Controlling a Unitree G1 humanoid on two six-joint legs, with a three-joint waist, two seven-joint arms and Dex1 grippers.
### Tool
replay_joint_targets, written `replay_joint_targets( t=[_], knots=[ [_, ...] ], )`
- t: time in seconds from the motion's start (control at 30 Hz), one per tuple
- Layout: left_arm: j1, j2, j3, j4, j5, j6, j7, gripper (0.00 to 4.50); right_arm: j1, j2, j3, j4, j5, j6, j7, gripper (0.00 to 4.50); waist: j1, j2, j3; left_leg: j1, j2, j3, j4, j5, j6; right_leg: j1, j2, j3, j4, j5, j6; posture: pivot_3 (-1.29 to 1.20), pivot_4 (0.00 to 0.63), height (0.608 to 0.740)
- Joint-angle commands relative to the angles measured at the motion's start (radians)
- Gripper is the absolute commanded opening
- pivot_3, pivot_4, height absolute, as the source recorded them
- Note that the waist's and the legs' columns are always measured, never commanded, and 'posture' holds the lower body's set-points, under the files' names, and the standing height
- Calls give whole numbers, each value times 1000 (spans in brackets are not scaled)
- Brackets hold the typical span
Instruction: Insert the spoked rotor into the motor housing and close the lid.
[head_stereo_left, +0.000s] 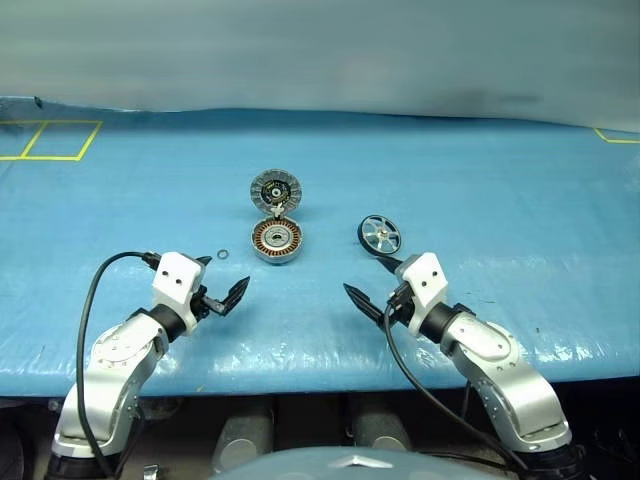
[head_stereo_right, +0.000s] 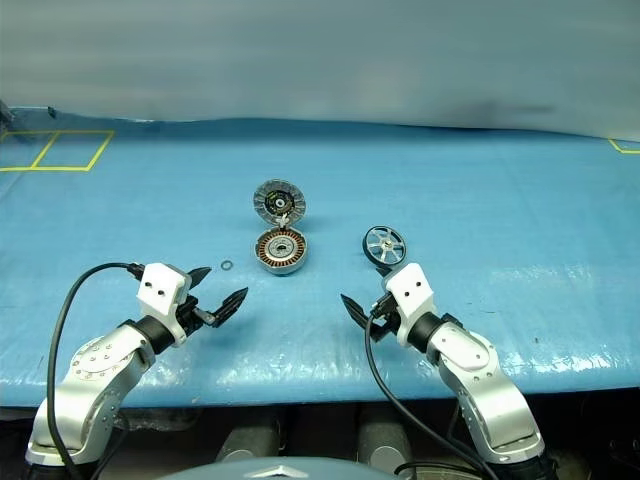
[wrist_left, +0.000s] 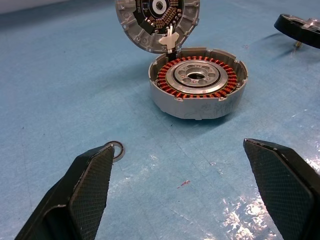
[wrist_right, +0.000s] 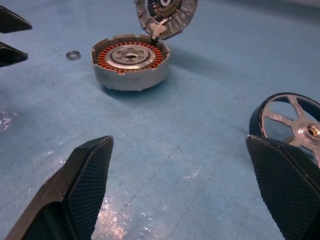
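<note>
Housing (head_stereo_left: 277, 241) is sitting on the blue table cover (head_stereo_left: 480, 190), near the middle of the head view, copper windings showing around a silver centre. Lid (head_stereo_left: 275, 189) is standing open at the housing's 12 o'clock, hinged to its far rim, inner face turned toward the robot. Rotor (head_stereo_left: 380, 235) is lying at the housing's 3 o'clock, near but apart, spokes facing up. A small metal ring (head_stereo_left: 223, 254) is lying at the housing's 9 o'clock, a little apart from it.

Left gripper (head_stereo_left: 218, 287) is hovering at the housing's 7 o'clock, fingers spread wide and grasping nothing; in the left wrist view the ring (wrist_left: 116, 150) is showing just beside one fingertip (wrist_left: 92, 172).

Right gripper (head_stereo_left: 371, 282) is hovering at the housing's 4 o'clock and at the rotor's 6 o'clock, fingers likewise spread and empty. In the right wrist view the rotor (wrist_right: 292, 125) is sitting just past one fingertip (wrist_right: 280, 172), partly hidden behind it.

Yellow tape lines (head_stereo_left: 50, 140) are marking the cover at 10 o'clock, well apart from everything.
</note>
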Motion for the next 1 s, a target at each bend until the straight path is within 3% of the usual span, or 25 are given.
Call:
replay_joint_targets(
  t=[0.03, 1.0],
  knots=[
    [-4, -4, 3, -14, -5, -12, -1, 4500, -19, -3, -9, -9, 7, 3, 8, 4469, 0, 0, 0, 0, 0, 0, 0, 0, 0, 0, 0, 0, 0, 0, 0, 0, 150, 740],
    [-8, -8, 6, -14, 0, -15, 0, 4500, -28, -6, -6, -18, 10, 42, 18, 4469, 0, 0, 0, 0, 0, 0, 0, 0, 0, 0, 0, 0, 0, 0, 0, 0, 150, 740]
  ],
)
